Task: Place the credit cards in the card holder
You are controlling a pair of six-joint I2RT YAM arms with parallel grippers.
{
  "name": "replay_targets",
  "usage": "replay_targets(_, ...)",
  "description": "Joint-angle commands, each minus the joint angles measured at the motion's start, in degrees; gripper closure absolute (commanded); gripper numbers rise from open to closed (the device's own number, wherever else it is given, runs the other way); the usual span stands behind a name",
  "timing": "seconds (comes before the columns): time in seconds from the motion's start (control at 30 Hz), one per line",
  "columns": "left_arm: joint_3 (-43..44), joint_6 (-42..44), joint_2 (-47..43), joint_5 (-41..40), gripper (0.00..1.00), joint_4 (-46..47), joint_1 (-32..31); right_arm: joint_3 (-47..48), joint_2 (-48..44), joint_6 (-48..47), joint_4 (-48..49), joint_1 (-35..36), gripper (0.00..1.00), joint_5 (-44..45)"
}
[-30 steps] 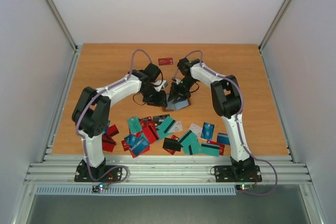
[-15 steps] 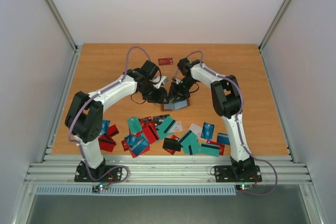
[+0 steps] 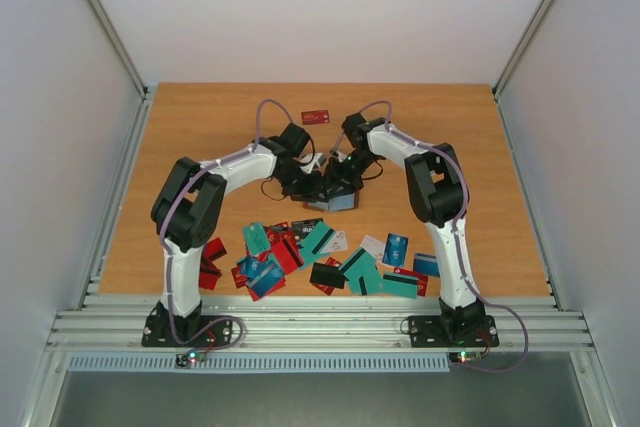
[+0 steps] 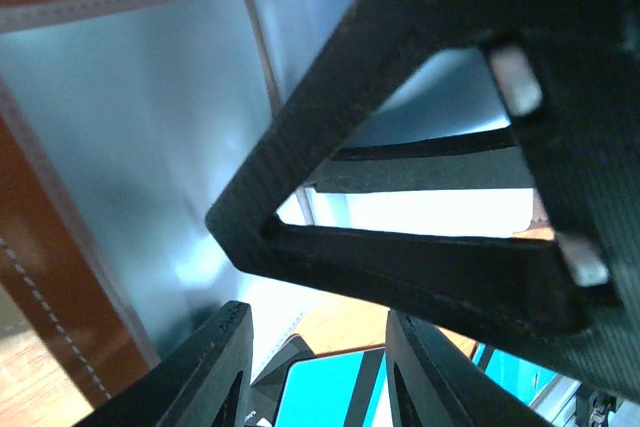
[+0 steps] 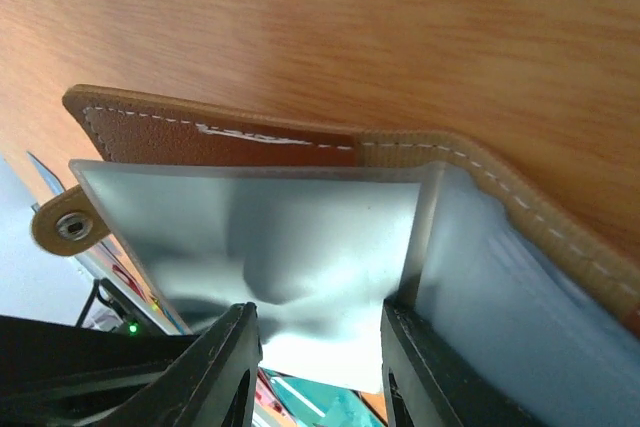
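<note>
A: Anything different from a second ago?

B: Yes. Swings the left elbow in towards the middle of the counter (image 3: 200, 127) and brings the left end effector (image 3: 311, 183) right up to the card holder (image 3: 342, 199), opposite the right end effector (image 3: 341, 171). Leaves the holder in the same place, in the far half of the counter, about midway between the side edges.

A: Meaning for the task?

B: Probably handles the holder to open or steady it; shows clear pockets (image 4: 140, 147) in both wrist views. Cannot call either end effector clenched or released: keeps both part-way apart, with a pocket sheet lying between the right fingers (image 5: 228, 367).

A: And the credit cards (image 3: 320, 239)?

B: Lie heaped along the near edge as before, except one red card (image 3: 316, 117) close to the far edge. Seems far from finished.

A: Any writing to read?

B: None legible. Only pale marks on some cards, too small to make out.
</note>
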Motion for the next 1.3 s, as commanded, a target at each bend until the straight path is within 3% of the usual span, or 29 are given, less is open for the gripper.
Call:
replay_targets(0.0, 0.97, 0.26, -0.09, -0.48, 0.61, 1.97, -0.1, -2.11, -3.0, 0.08, 0.5, -1.31, 0.64, 0.52)
replay_targets(0.7, 4.87, -0.78, 1.3, -0.41, 0.61, 0.09, -0.41, -8.16, -13.91, 0.04, 1.5, -5.73, 0.54, -1.41)
replay_targets(1.27, 5.22, -3.66, -3.96, 0.08, 0.61, -2.09, -2.52, -11.63, -16.46, 1.94, 2.44, -5.73, 0.53, -0.13)
